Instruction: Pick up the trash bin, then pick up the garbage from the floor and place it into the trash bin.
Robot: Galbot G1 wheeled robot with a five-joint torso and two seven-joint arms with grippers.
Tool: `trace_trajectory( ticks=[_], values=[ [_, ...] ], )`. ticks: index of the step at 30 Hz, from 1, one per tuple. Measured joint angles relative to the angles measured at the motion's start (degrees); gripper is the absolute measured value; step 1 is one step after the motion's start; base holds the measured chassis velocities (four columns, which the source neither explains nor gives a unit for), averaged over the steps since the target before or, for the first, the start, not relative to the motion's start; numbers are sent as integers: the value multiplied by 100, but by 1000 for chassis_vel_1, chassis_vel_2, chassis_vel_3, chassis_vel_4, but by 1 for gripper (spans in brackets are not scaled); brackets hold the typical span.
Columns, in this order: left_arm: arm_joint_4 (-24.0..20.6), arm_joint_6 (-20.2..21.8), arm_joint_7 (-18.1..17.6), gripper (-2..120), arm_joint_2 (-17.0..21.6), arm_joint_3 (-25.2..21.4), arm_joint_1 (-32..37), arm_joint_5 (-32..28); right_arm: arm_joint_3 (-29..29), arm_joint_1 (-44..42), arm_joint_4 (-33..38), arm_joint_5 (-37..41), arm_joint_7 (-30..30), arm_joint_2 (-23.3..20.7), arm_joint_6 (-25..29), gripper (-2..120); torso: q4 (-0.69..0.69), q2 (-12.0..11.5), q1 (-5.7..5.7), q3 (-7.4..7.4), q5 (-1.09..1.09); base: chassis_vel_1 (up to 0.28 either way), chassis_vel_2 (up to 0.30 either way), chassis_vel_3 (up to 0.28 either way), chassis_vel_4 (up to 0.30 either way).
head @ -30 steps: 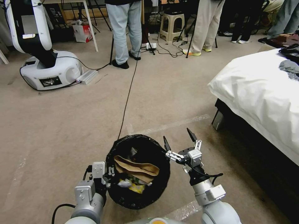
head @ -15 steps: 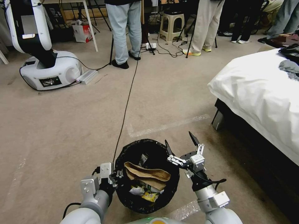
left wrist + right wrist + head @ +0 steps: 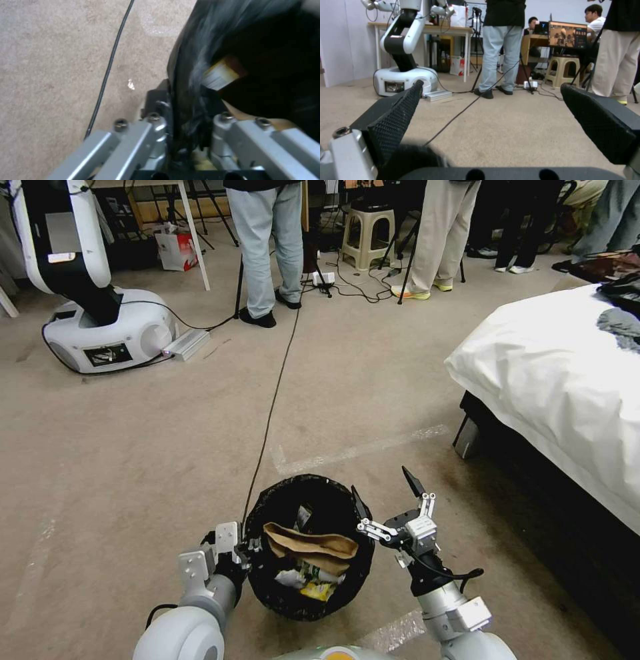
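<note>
The left gripper (image 3: 248, 549) is on the rim of the bin (image 3: 263, 593), at the side nearest the robot's left arm; in the left wrist view its fingers (image 3: 155, 125) have the black bag (image 3: 200, 50) and the wall between them, starting to open on that edge. The bin sits low in the head view, close in front of the robot, on or just above the carpet (image 3: 133, 447); which one I cannot tell. Inside it lie a strip of brown paper (image 3: 313, 545), a yellow wrapper (image 3: 319, 590), a white scrap (image 3: 288, 578) and a small labelled piece (image 3: 303, 515) against the far wall. The right gripper (image 3: 385, 493) hangs just beside the bin's right rim, jaws spread wide and holding nothing; its inner finger (image 3: 358, 502) is close to the bag's edge, and whether it touches I cannot tell. In the right wrist view the 2 black pads (image 3: 398, 110) stand far apart with bare carpet between them. A black cable (image 3: 273, 400) runs along the carpet from the bin's far side. A bed (image 3: 553, 373) with a white cover stands to the right.
</note>
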Motion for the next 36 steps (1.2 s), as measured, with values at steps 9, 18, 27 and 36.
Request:
trace_trajectory(
  ticks=[9, 18, 27, 36],
  values=[
    [8, -154, 109, 48, -4, -36, -68, -13, -22, 2, -73, -17, -7, 27, 36, 99, 0, 0, 0, 0, 0, 0, 0, 0, 0],
    [-88, -513, 347, 82, -4, -81, -136, 89, -17, -32, -81, -40, -20, 24, 71, 99, 0, 0, 0, 0, 0, 0, 0, 0, 0],
    [-357, -1327, 672, 97, 0, -25, 211, 865, -62, -135, 124, -131, 115, 138, 97, 99, 0, 0, 0, 0, 0, 0, 0, 0, 0],
    [-425, -2847, 994, 100, -40, 46, 829, 2609, -71, -335, 412, -358, 641, 496, 27, 100, 0, 0, 0, 0, 0, 0, 0, 0, 0]
  ],
)
